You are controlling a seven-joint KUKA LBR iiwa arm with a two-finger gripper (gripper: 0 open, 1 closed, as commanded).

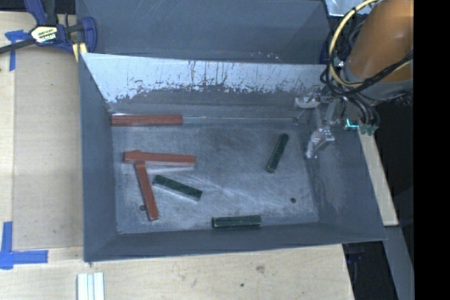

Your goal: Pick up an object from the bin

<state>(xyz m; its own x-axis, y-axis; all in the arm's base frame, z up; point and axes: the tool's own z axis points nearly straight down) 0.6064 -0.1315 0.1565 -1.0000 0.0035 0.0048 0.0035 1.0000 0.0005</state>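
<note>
Bin: grey metal bin (211, 31), sloped walls, scuffed flat floor.
Gripper: gripper (313, 149) low at right side of floor, close to foot of right wall; orange cover (383, 31) and looped cables (344, 31) above it at right rim.
Grip state: cannot tell, open or closed not readable from this angle.
Nearest thing: short dark green flat bar (277, 152), flat on floor, tilted with far end leaning right; just left of gripper, apart from it, not under it.
Second green: dark green bar at front (236, 222), lying along front edge of floor, well left of and nearer the camera than gripper.
Third green: dark green bar at left (177, 187), slanted, in left half, well apart from gripper.
Red group: long red-brown flat bar (159, 159) lying crosswise, with slanted red-brown bar (146, 191) meeting it at its left end; dark green bar at left just beside both.
Back bar: red-brown bar at back wall (146, 120), lying along foot of back wall, far left.
Speck: small dark speck (293, 201) on floor, front right, near gripper side.
</note>
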